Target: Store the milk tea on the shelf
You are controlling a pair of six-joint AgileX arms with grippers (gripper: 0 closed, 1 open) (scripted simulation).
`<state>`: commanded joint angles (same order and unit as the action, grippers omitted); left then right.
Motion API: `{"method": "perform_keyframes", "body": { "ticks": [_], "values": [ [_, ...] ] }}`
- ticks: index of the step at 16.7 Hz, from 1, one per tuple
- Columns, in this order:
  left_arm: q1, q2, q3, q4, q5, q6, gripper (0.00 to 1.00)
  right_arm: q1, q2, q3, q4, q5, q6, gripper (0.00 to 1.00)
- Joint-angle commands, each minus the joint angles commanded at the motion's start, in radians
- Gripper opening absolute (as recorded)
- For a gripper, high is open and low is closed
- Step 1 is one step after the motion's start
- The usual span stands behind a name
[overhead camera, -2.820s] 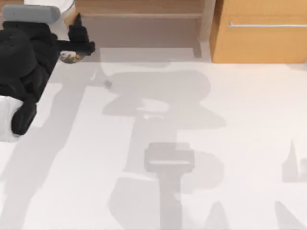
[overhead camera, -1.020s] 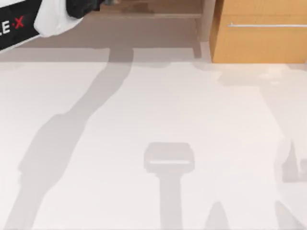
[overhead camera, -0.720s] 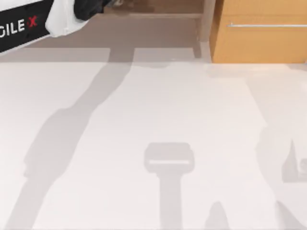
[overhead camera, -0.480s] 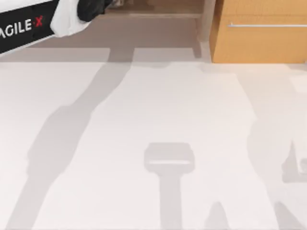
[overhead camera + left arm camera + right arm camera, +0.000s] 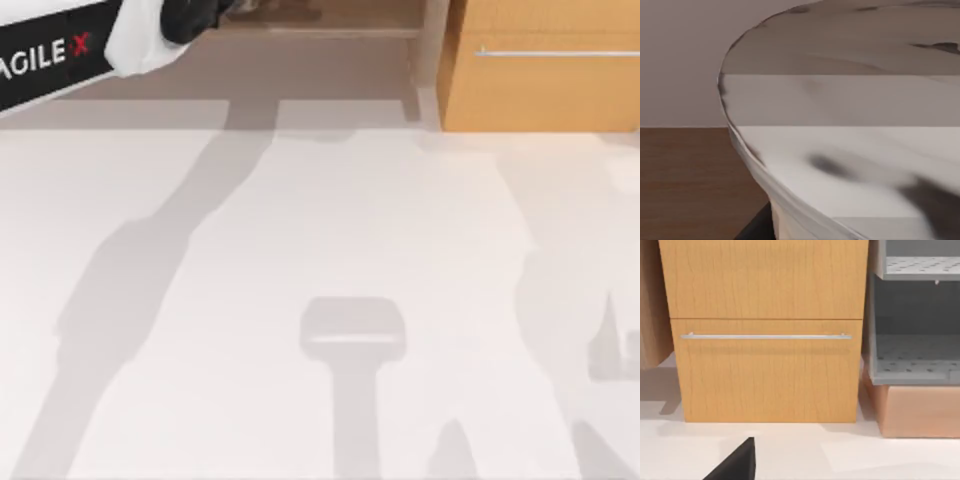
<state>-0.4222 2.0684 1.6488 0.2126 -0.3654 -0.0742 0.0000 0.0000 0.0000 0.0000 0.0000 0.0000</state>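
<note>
Reaching over the white table's (image 5: 300, 250) far left corner, the left AgileX arm (image 5: 60, 50) pushes its black gripper (image 5: 195, 14) into the open light-wood shelf (image 5: 330, 15). The left wrist view looks close on the tall clear milk tea cup's white domed lid (image 5: 850, 125), so the cup likely stands upright just ahead of that gripper, though whether it grips the cup cannot be told. Rightward stands the orange-tan cabinet (image 5: 545, 90); the right arm looks parked facing it.
</note>
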Motion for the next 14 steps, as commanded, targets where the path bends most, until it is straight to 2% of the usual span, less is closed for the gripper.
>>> {"method": "perform_keyframes", "body": {
  "ticks": [8, 14],
  "values": [
    [0.000, 0.000, 0.000, 0.000, 0.000, 0.000, 0.98, 0.000, 0.000, 0.000, 0.000, 0.000, 0.000, 1.00],
    [0.000, 0.000, 0.000, 0.000, 0.000, 0.000, 1.00, 0.000, 0.000, 0.000, 0.000, 0.000, 0.000, 1.00]
  ]
}}
